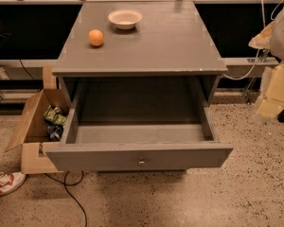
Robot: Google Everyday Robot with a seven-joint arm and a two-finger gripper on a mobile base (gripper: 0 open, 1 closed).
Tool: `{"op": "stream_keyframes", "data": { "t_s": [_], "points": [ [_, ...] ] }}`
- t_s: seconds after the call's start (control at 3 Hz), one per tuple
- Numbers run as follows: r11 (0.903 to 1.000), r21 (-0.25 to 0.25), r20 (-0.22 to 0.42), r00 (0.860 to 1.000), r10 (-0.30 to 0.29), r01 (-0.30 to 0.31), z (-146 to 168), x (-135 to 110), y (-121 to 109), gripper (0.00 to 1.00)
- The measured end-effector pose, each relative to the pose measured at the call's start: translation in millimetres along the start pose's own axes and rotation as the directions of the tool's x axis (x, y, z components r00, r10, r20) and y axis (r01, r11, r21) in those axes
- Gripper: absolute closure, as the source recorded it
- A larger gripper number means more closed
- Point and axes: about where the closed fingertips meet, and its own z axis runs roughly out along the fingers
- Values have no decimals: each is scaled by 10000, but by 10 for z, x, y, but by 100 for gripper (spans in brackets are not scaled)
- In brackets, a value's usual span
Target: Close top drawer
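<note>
The top drawer [139,152] of the grey cabinet [142,46] is pulled far out toward me. Its deep box looks empty inside. The flat front panel has one small round metal knob [141,162] at its centre. My gripper [270,105] hangs at the far right edge of the view, on a pale yellowish arm. It is to the right of the cabinet, above the floor, and apart from the drawer and touching nothing.
An orange [96,38] and a white bowl [125,19] sit on the cabinet top. An open cardboard box [34,126] with packets stands at the drawer's left. A black cable [71,193] and a shoe [4,182] lie on the speckled floor.
</note>
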Motion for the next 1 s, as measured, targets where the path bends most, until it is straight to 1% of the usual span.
{"op": "stream_keyframes", "data": {
  "t_s": [0.33,0.67,1.0],
  "points": [
    [10000,-1,1,10000,1,-1,1,0,0,0],
    [9981,-332,241,9984,520,-512,332,26,104,0],
    [9840,-941,699,9850,1579,-1510,906,62,312,0]
  ]
}}
